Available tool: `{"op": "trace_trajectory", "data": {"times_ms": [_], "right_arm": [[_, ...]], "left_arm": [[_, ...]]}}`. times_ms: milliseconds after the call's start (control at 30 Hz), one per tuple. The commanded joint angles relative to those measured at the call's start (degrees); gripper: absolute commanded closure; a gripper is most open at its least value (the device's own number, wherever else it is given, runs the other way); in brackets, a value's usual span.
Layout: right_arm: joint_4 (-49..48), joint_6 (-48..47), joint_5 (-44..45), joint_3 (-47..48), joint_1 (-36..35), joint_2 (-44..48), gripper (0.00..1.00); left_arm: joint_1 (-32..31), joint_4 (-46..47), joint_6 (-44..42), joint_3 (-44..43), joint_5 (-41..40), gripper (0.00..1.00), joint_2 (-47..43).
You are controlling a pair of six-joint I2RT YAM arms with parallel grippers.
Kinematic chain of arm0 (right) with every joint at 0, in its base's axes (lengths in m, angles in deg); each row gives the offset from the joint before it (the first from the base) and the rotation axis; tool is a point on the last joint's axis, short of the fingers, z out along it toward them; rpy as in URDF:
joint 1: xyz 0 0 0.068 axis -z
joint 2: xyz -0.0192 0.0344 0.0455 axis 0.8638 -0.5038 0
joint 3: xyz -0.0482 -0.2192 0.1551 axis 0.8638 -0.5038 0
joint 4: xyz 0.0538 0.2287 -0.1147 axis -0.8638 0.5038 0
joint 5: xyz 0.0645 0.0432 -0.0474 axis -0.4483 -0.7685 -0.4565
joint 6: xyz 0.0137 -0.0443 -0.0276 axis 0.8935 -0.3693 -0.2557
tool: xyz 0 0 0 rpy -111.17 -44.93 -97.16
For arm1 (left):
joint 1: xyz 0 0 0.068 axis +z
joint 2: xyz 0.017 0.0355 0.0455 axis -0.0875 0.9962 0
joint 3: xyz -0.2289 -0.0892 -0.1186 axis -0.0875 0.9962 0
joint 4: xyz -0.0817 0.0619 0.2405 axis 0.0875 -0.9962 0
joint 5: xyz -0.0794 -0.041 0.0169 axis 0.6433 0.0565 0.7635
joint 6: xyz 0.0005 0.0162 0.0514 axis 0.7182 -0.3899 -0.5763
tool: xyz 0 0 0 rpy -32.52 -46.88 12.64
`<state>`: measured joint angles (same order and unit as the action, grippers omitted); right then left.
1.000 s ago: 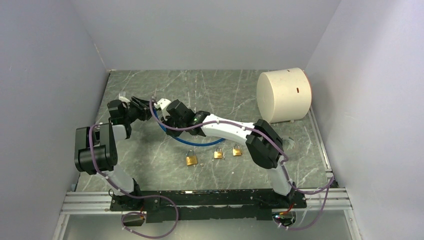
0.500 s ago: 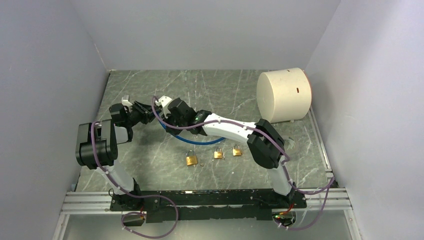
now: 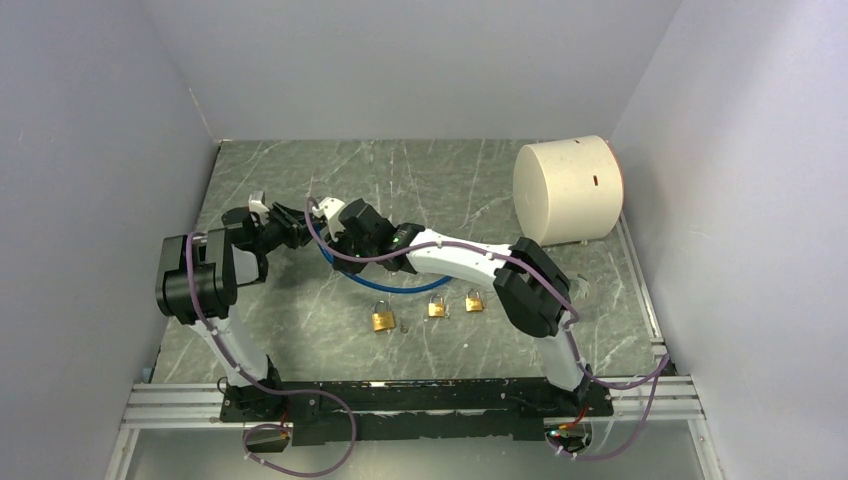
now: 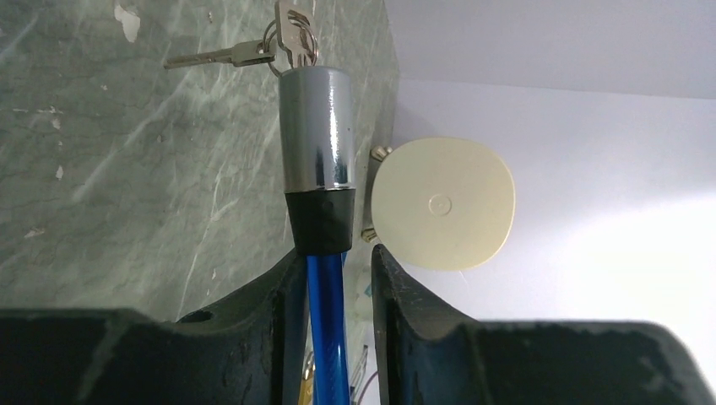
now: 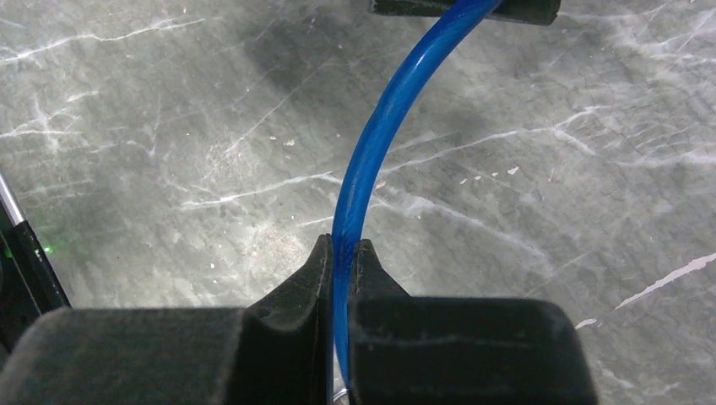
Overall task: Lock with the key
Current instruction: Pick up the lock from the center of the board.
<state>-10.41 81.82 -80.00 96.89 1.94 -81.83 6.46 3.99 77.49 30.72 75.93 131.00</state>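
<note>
A blue cable lock [image 3: 385,287] arcs across the table between my two grippers. In the left wrist view its silver lock cylinder [image 4: 315,126] with a black collar points away from me. A ring of keys [image 4: 287,25] hangs at the cylinder's far end, over the table. My left gripper [image 4: 332,257] straddles the blue cable [image 4: 325,321] just below the collar. The cable lies against one finger, with a gap to the other. My right gripper [image 5: 340,253] is shut on the blue cable [image 5: 371,143] above the table. In the top view both grippers, left [image 3: 295,228] and right [image 3: 335,228], meet left of the middle.
Three brass padlocks [image 3: 383,318], [image 3: 436,308], [image 3: 474,300] lie in a row near the table's middle. A big cream cylinder [image 3: 567,190] lies at the back right and also shows in the left wrist view [image 4: 443,202]. Grey walls enclose the table.
My left arm has raised its elbow and pushed its gripper a little to the right. My right gripper has shifted slightly with the cable. The padlocks have not moved.
</note>
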Motion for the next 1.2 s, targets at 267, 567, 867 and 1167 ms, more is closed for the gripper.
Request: {"op": "trace_trajectory", "data": {"times_ms": [267, 567, 867, 1167], "right_arm": [[-4.5, -2.7, -5.3, -0.6, 0.0, 4.8, 1.0], [-3.2, 2.4, -0.1, -1.8, 0.2, 6.0, 0.86], [-7.4, 13.9, -1.7, -11.0, 6.1, 15.6, 0.57], [2.6, 28.9, 17.8, -25.1, 12.6, 28.5, 0.4]], "left_arm": [[-0.2, 7.3, 0.7, -2.7, 2.9, 0.75, 3.4], [-0.2, 8.2, 0.0, -2.7, 4.2, 0.97, 1.3], [-0.4, -6.0, -4.5, -5.2, -0.7, 0.98, -9.5], [-0.8, -25.8, -5.1, -13.0, -4.4, 0.97, -19.4]]}}
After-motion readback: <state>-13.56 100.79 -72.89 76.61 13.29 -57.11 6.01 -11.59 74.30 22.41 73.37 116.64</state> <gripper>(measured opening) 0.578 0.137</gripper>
